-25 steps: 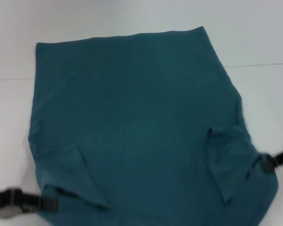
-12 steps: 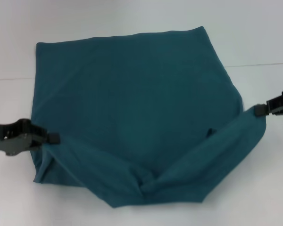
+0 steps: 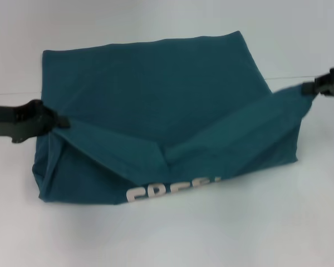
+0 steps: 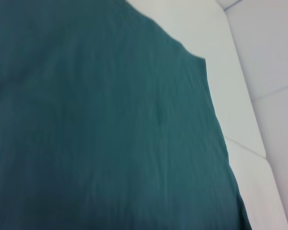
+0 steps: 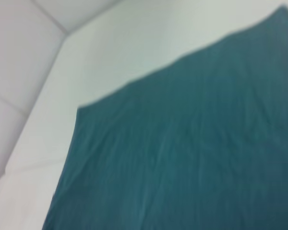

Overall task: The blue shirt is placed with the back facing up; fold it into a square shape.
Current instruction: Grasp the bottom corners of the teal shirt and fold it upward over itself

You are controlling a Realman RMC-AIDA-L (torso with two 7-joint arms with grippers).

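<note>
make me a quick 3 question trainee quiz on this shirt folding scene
1. True or false: both grippers hold the blue shirt by its near corners.
2. What has come into view on the raised near edge? A) white lettering B) a red tag C) a button
3. Which gripper is farther from the robot, the left gripper or the right gripper?

Key: 1 true; 2 A, white lettering; 3 right gripper, over the white table.

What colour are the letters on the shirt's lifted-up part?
White letters on the dark teal-blue fabric shirt; head view shows them best.
</note>
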